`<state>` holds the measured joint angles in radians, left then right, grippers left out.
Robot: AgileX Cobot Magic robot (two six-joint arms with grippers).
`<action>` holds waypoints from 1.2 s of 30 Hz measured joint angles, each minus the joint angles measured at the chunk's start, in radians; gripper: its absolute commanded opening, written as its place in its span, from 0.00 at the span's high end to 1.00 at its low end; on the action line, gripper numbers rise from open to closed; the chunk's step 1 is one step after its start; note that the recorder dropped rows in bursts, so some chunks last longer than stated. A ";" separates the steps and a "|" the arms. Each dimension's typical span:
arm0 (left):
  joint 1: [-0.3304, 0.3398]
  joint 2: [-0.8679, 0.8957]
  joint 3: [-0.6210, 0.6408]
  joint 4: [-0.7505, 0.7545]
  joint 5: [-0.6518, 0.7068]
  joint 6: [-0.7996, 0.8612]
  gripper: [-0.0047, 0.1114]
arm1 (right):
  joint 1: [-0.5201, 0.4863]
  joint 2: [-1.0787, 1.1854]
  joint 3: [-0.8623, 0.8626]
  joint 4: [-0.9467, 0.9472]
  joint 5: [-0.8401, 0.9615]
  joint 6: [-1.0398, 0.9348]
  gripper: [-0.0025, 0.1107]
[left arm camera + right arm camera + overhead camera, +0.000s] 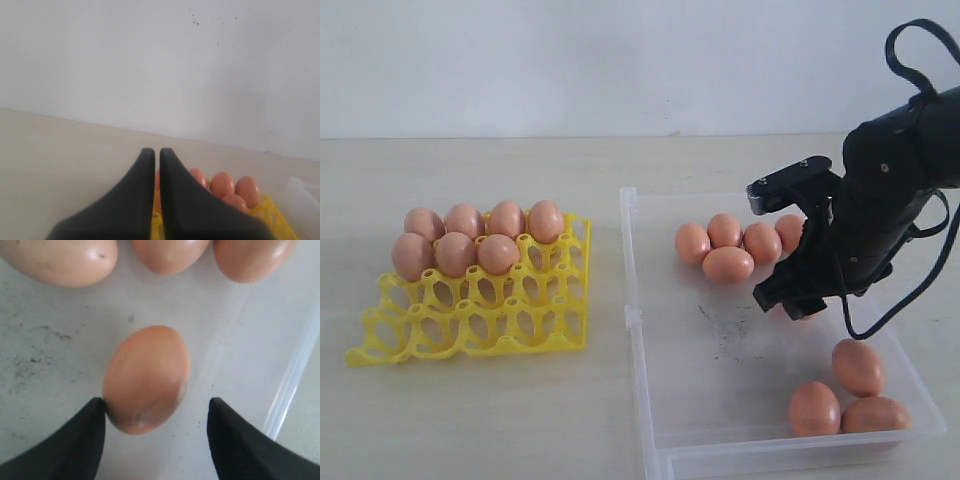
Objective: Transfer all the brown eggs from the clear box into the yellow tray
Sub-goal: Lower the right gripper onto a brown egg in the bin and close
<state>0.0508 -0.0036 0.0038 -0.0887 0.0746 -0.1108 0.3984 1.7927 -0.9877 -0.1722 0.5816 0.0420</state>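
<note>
Several brown eggs (467, 243) fill the back cups of the yellow tray (470, 325) on the left. In the clear box (720, 380), several more eggs (728, 264) cluster near the far wall and three lie at the front right (858, 366). My right gripper (790, 298) hangs low in the box. It is open (157, 401) around one egg (146, 377) lying on the box floor. One fingertip (97, 412) touches that egg and the other stands clear. In the exterior view the gripper hides this egg. My left gripper (156, 152) is shut and empty, facing the tray's eggs (222, 184).
The box's right wall (292, 375) runs close beside the right gripper. Three other eggs (170, 252) lie just beyond the egg between the fingers. The tray's front rows of cups (510, 325) are empty. A bare strip of table separates the tray from the box.
</note>
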 measured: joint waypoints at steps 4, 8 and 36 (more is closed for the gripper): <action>0.000 0.000 0.000 0.000 0.000 0.000 0.93 | 0.000 0.000 0.000 -0.018 -0.009 0.025 0.50; 0.000 0.000 0.000 0.000 0.000 0.000 0.93 | 0.000 0.000 0.000 -0.017 -0.035 0.037 0.50; 0.000 0.000 0.000 0.000 0.000 0.000 0.93 | 0.000 0.108 0.000 -0.023 -0.228 -0.091 0.55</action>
<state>0.0508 -0.0036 0.0038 -0.0887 0.0746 -0.1108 0.3984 1.9008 -0.9877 -0.1951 0.3539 -0.0486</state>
